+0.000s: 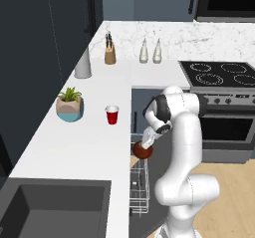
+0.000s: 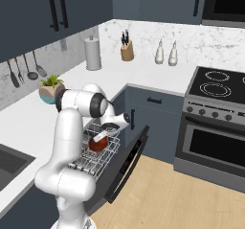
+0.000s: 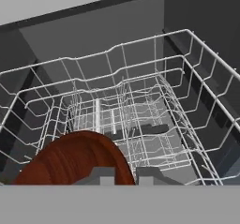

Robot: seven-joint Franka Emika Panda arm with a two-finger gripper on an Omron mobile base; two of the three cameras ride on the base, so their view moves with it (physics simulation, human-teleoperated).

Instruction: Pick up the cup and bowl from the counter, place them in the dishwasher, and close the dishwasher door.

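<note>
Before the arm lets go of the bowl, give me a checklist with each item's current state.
1. Pincer shut on the bowl rim: ok.
2. Bowl above the wire rack: ok.
3. Dishwasher door open: ok.
4. Rack spot below the bowl free: ok in the hand view.
5. Bowl low enough for release: cannot tell.
6. Cup off the counter: not ok, it stands upright there.

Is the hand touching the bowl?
Touching. In the hand view the fingertips sit on the rim of the bowl; the right base view shows the bowl hanging from the hand.
</note>
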